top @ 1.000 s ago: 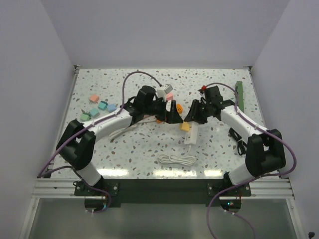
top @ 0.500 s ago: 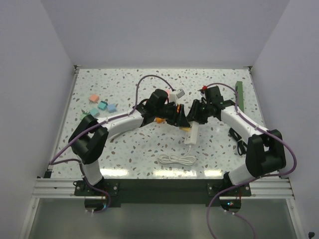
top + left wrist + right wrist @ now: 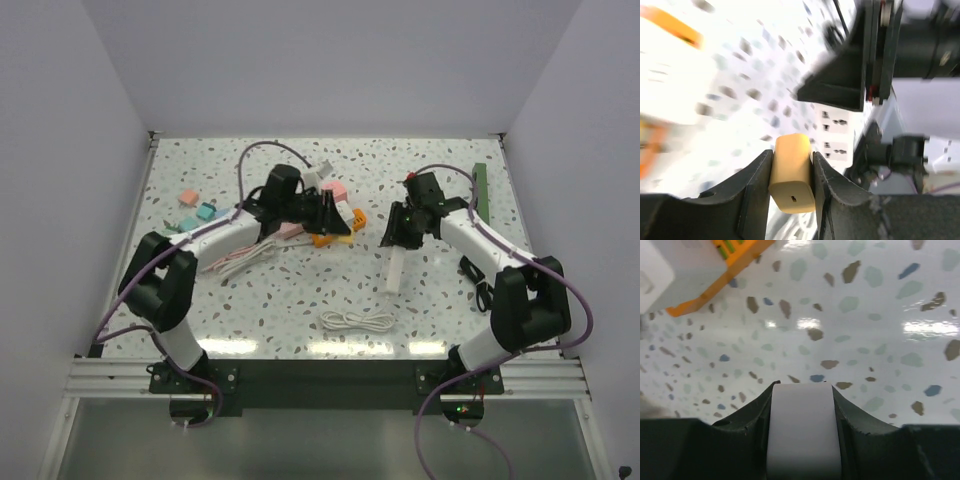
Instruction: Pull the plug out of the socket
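The yellow plug [image 3: 792,172] sits squarely between my left gripper's [image 3: 792,159] black fingers, which are shut on it. It is out of the white socket strip [image 3: 838,134], whose empty outlets show just beyond it. From above, the plug [image 3: 358,214] and left gripper [image 3: 345,222] hang left of the strip [image 3: 394,270], with a clear gap between them. My right gripper [image 3: 398,240] is shut on the strip's far end. In the right wrist view the white strip [image 3: 801,440] fills the space between the fingers [image 3: 752,415].
An orange piece [image 3: 322,238] with pink blocks [image 3: 335,188] lies under the left wrist. Coloured blocks [image 3: 204,211] sit at far left. A coiled white cable [image 3: 355,321] lies near the front. A green bar [image 3: 480,190] and a black cable [image 3: 483,290] are at the right.
My left gripper reached the strip, shut on the yellow plug and drew back left with it, off the socket. The right gripper stayed shut on the strip, which swung a little.
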